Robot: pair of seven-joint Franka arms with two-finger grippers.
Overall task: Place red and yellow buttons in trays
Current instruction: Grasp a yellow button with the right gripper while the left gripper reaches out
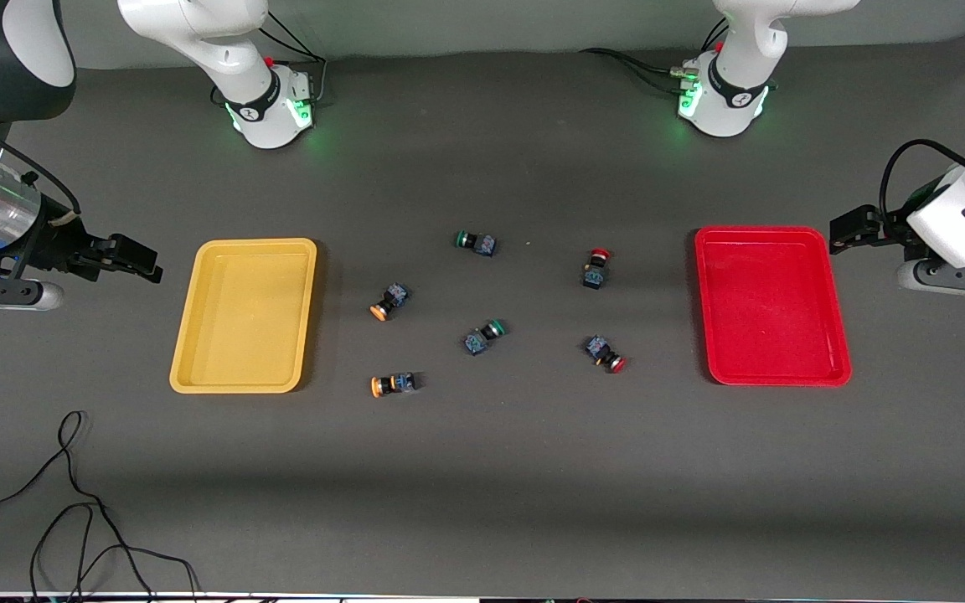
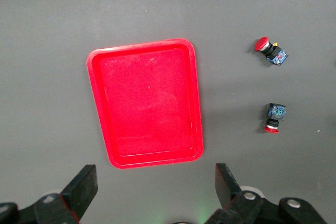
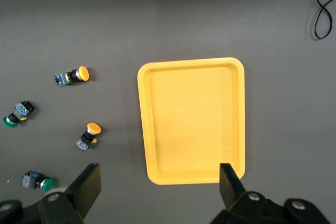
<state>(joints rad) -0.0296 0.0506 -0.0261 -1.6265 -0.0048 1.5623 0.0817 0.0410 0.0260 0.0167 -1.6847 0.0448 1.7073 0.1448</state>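
I find no text, label, brand or number that I can read anywhere on the worktop or the arms.

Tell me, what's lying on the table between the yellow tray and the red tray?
Six little buttons, seen in the front view between the yellow tray and the red tray: two yellow-capped, two green-capped, two red-capped.

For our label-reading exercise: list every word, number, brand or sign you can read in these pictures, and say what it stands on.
No text can be read anywhere.
Round dark emblems on the arm bases: too small to read.
Button bodies: blue marks, no legible print.
Yellow tray and red tray: plain, no markings.
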